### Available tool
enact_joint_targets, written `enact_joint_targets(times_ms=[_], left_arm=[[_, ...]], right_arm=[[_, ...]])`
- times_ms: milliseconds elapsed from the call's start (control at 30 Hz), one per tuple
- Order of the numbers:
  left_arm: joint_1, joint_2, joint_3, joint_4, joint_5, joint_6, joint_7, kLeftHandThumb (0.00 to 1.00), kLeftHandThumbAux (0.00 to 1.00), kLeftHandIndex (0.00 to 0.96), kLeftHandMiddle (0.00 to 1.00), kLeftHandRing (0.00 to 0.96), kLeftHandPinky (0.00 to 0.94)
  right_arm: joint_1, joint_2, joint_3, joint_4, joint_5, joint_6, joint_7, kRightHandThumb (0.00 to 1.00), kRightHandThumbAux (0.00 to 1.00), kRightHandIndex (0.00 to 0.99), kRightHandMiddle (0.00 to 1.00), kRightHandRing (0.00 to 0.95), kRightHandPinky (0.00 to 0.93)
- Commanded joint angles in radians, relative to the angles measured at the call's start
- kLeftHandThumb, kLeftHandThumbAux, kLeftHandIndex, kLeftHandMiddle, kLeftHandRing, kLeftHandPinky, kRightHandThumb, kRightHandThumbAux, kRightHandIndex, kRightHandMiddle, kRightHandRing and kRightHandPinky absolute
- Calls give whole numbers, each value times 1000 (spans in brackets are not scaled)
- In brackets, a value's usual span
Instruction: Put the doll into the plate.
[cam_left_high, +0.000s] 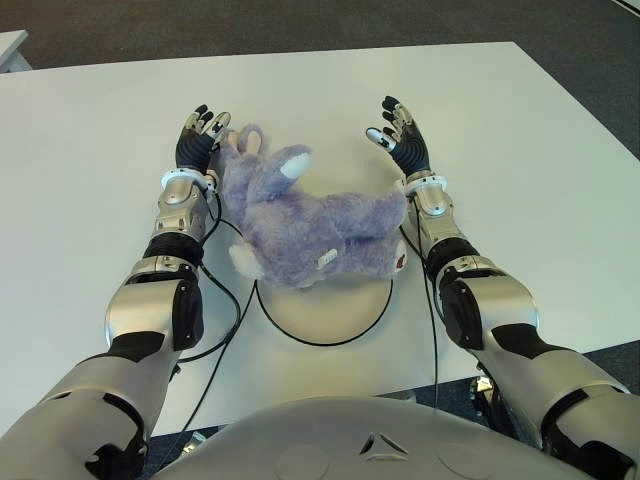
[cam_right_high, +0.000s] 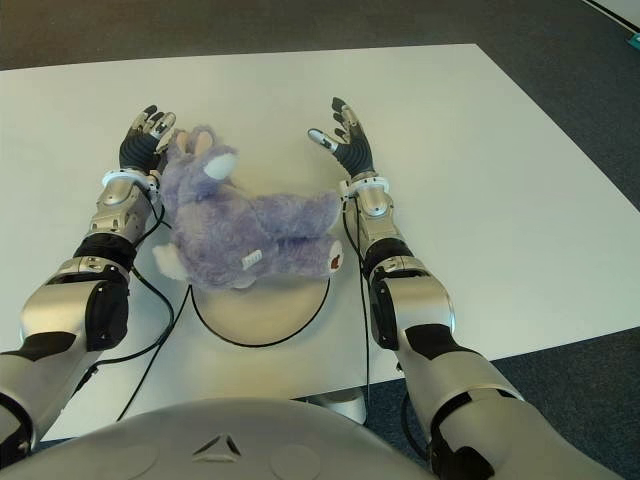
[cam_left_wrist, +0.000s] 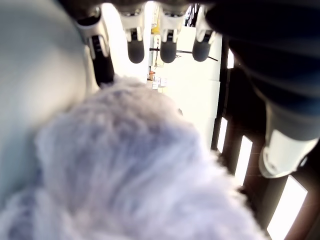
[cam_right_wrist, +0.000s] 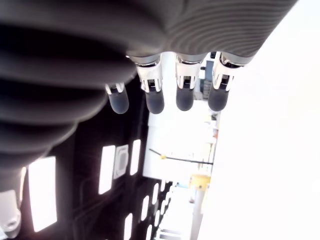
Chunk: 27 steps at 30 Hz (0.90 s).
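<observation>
Purple and fluffy, the doll (cam_left_high: 305, 220) is lying on its side across the far part of the plate (cam_left_high: 330, 310), a flat round cream plate with a dark rim sitting on the white table (cam_left_high: 520, 150) close to the robot's body. The doll's lower half is covering the plate's far edge, while its head and pink-lined ears are reaching beyond the rim toward the left.

On the doll's left side, the left hand (cam_left_high: 200, 140) is showing with its fingers (cam_left_wrist: 136, 47) stretched out straight, gripping nothing; its palm is sitting right against the doll's head, and the left wrist view is showing fur filling the space just below those straight fingers. On the doll's right side, the right hand (cam_left_high: 403, 140) is likewise showing its fingers (cam_right_wrist: 155, 100) extended and holding nothing. It is showing beyond the doll's right end, with the wrist just beside the fur. Black cables (cam_left_high: 225, 310) are running along both forearms toward the robot's body.
</observation>
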Motion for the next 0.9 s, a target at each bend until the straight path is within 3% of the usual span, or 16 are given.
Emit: enact_joint_targets(times_ms=[33, 467, 900], left_arm=[[49, -5, 3, 30, -2, 35, -16, 120, 608, 0, 50, 34, 24], [54, 2, 6, 31, -5, 34, -25, 102, 632, 0, 55, 40, 22], [61, 6, 5, 27, -5, 31, -36, 102, 624, 0, 48, 35, 30]], right_arm=[[34, 20, -44, 37, 47, 32, 25, 0, 559, 0, 2, 0, 0], [28, 16, -137, 48, 116, 109, 31, 0, 600, 4, 7, 0, 0], [30, 13, -190, 54, 147, 147, 44, 0, 635, 2, 7, 0, 0]])
